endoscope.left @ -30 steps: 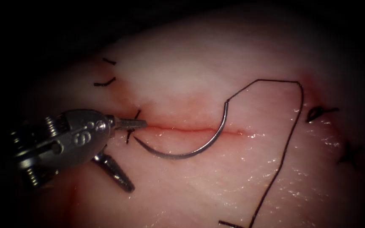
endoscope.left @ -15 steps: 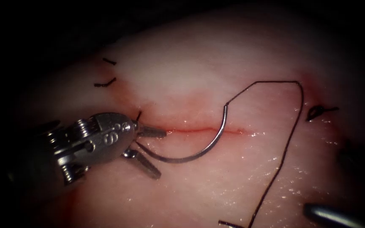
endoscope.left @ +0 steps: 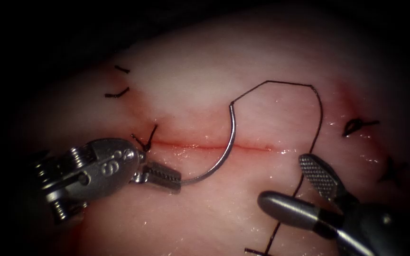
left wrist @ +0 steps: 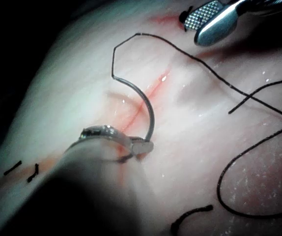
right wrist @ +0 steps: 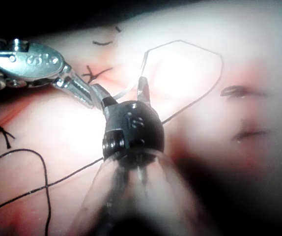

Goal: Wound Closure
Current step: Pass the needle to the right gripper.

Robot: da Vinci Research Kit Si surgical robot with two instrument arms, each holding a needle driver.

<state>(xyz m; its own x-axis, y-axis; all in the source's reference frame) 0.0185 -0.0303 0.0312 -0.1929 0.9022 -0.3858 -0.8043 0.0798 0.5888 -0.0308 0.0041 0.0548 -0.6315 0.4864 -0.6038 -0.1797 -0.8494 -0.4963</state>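
Observation:
My left tool (endoscope.left: 175, 182) is shut on the curved needle (endoscope.left: 226, 154) close to its pointed end, just below the cut (endoscope.left: 252, 146) on the tissue (endoscope.left: 205, 71). The needle arcs up across the cut on the surface, not in the tissue. Black thread (endoscope.left: 320, 114) leaves its blunt end, loops over the top and drops between the jaws of my right tool (endoscope.left: 284, 180), which stands open at the lower right holding nothing. The left wrist view has the left jaws (left wrist: 142, 146) on the needle (left wrist: 150, 110). In the right wrist view the right tool (right wrist: 122, 93) faces the left tool (right wrist: 33, 61).
A tied knot (endoscope.left: 145, 138) sits at the cut's left end. Short cut thread ends (endoscope.left: 117, 92) lie upper left, and dark stitches (endoscope.left: 357, 125) right of the cut. Red fluid tints the tissue along the cut. Loose thread (left wrist: 249, 162) curls on the tissue.
My left tool moved right, closed on the needle near its point and swung its blunt end leftward. The right tool came in from the lower right with its jaws apart.

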